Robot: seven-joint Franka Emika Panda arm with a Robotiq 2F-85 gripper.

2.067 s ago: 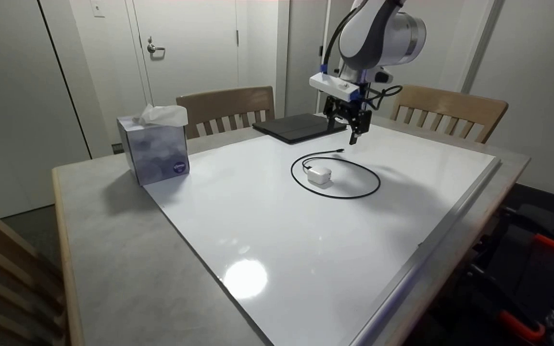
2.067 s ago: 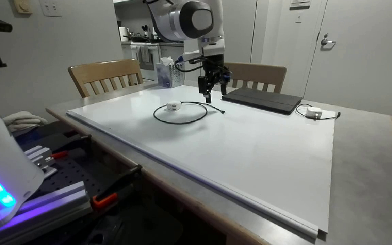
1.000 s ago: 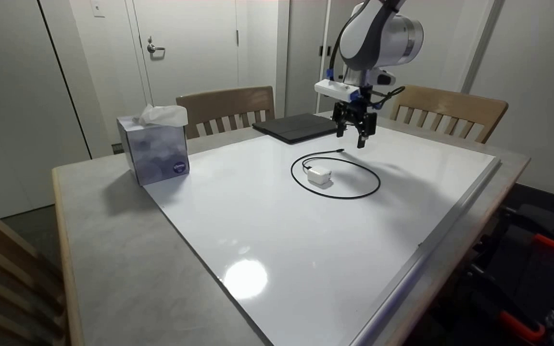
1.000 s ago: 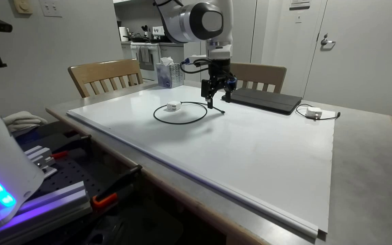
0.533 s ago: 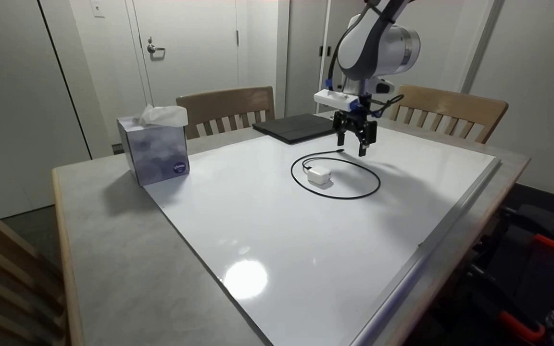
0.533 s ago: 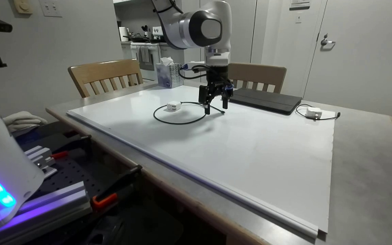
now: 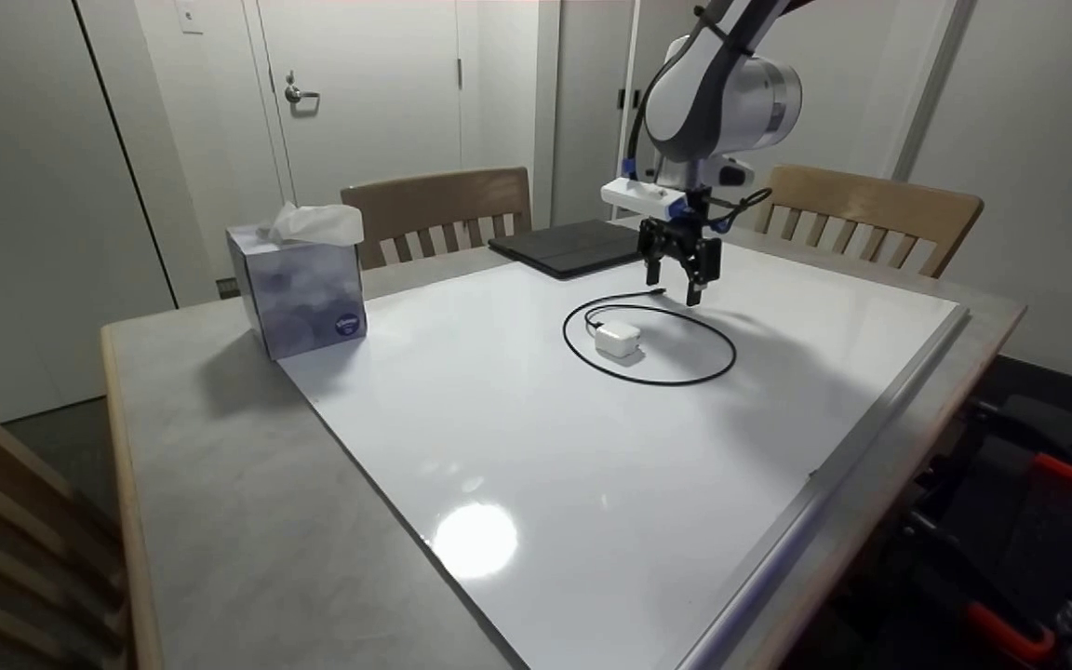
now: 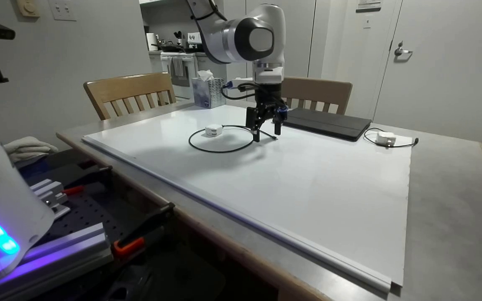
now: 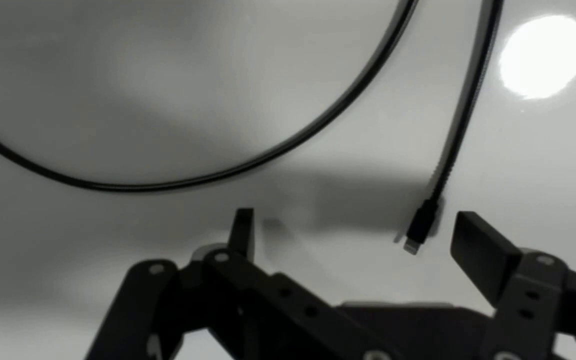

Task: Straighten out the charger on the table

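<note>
The charger is a white plug block [image 7: 617,339] with a thin black cable [image 7: 658,382] looped round it on the glossy white table [image 7: 499,419]. Block [image 8: 214,130] and loop show in both exterior views; the block is out of the wrist view. My gripper [image 9: 354,220] is open and empty, pointing down a little above the table at the cable's free end. In the wrist view the connector [image 9: 422,221] lies between the open fingers, closer to the right one, touching neither. The gripper also shows in both exterior views [image 7: 674,290] [image 8: 267,134].
A flat dark slab [image 8: 326,122] lies behind the gripper. A second white plug block [image 8: 385,138] with a short black cable lies beyond it. A tissue box [image 7: 303,293] stands on the table. Wooden chairs [image 7: 443,209] stand round it. A raised strip [image 8: 241,215] runs along one edge.
My gripper has come down towards the table and shifted slightly, staying open near the cable's free end. The charger and its cable have not moved.
</note>
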